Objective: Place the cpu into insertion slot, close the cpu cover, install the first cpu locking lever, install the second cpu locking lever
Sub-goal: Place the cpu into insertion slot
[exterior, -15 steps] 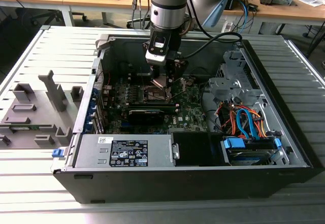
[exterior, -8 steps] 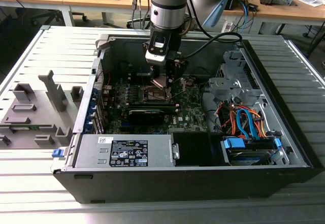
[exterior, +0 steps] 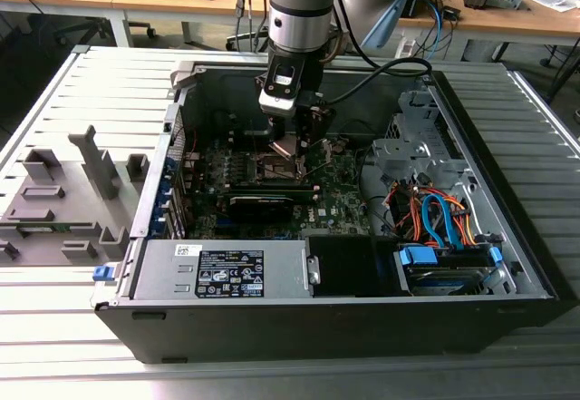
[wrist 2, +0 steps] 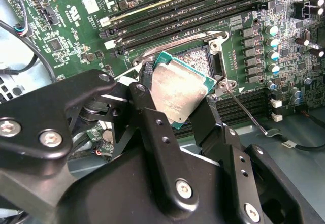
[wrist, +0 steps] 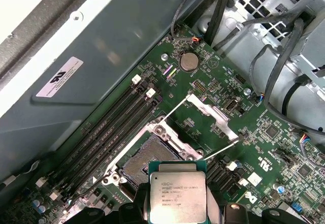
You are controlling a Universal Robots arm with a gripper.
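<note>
Clamping the one cpu (wrist 2: 180, 89) by two opposite edges, the pincer (wrist 2: 172, 102) is clenched on it. Its two black fingers (wrist 2: 144, 107) sit one on each side, and the chip's silvery face shows in both wrist views (wrist: 177, 198). The chip hangs tilted just above the near edge of the single insertion slot (wrist: 139, 165), not seated in it. Whether its lower corner touches the rim cannot be told. The socket's dark contact field lies bare in the second wrist view (wrist 2: 195, 56).

Past the slot, the one cpu cover (wrist: 213, 117) stands swung open. Two thin wire locking levers (wrist: 175, 108) are raised.

A bank of long black memory slots (wrist: 101, 132) runs beside the socket on the green motherboard (wrist: 203, 79).

In the exterior view a single arm (exterior: 299, 10) reaches down into the open computer case (exterior: 272, 336). The case lies on its side on the grey slatted counter (exterior: 54, 364).
</note>
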